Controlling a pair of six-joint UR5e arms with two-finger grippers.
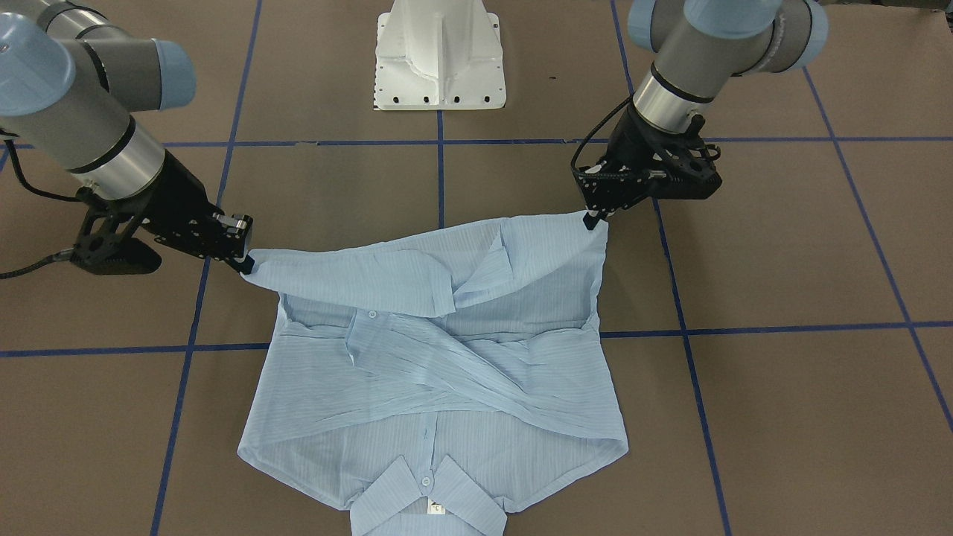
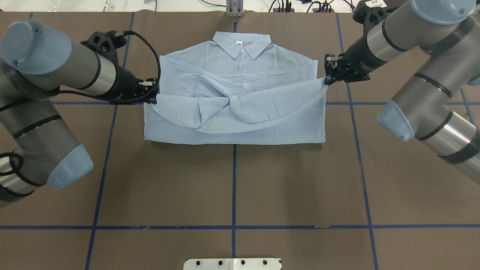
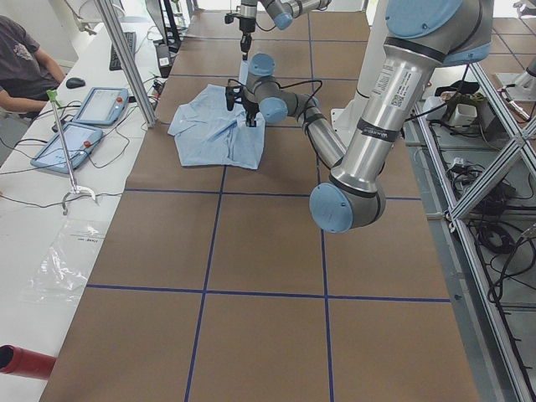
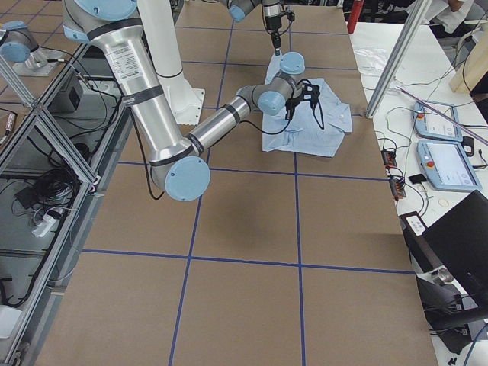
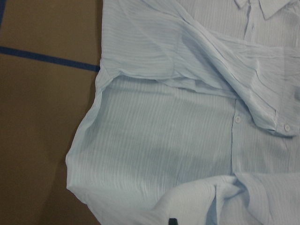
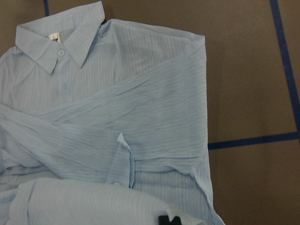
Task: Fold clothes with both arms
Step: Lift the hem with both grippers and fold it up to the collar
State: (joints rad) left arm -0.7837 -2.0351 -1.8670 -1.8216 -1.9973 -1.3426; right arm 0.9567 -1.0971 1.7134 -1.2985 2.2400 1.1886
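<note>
light blue striped button-up shirt (image 2: 232,127) stretched between left black gripper (image 2: 152,100) and right black gripper (image 2: 327,81), each clamped on a hem corner.

**Thin light blue striped button-up shirt (image 2: 240,123), half-folded**

Lies front-up, collar away from robot, sleeves crossed over chest. Hem edge raised, sagging mid-span. Silver-grey left arm (image 2: 86,75) and right arm (image 2: 393,33) flank it. Black left gripper (image 2: 152,99) and right gripper (image 2: 327,80) each clamp one hem corner.
</note>
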